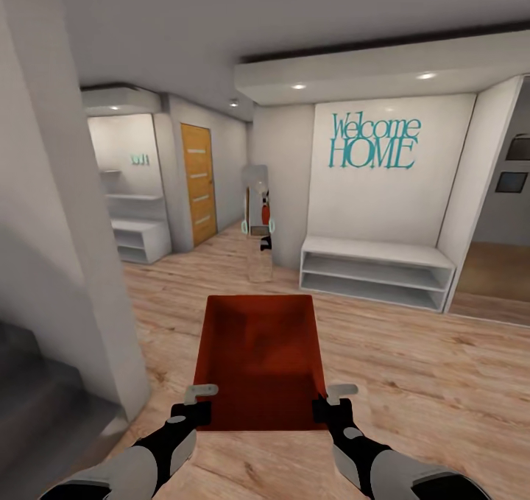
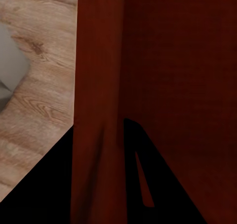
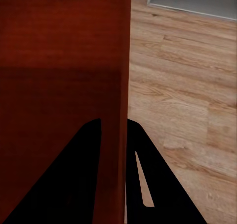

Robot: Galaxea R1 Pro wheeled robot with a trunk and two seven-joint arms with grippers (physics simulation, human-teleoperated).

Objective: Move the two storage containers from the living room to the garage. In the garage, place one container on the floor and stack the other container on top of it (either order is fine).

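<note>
One orange-red storage container (image 1: 259, 353) hangs level in front of me over a light wood plank floor (image 1: 427, 382), its open top showing an empty inside. My left gripper (image 1: 193, 412) is shut on the near end of its left wall, and my right gripper (image 1: 333, 410) is shut on the near end of its right wall. In the left wrist view the thin wall (image 2: 98, 85) runs between the two dark fingers of the left gripper (image 2: 101, 135). The right wrist view shows the same for the other wall (image 3: 116, 61) and the right gripper (image 3: 114, 130). The second container is out of view.
A white wall corner (image 1: 66, 264) stands close on my left, with a dark grey step (image 1: 37, 412) below it. Ahead are a white low shelf bench (image 1: 375, 272) under teal "Welcome HOME" lettering, a standing mirror (image 1: 258, 220) and a wooden door (image 1: 199, 183). An opening (image 1: 500, 264) lies at right.
</note>
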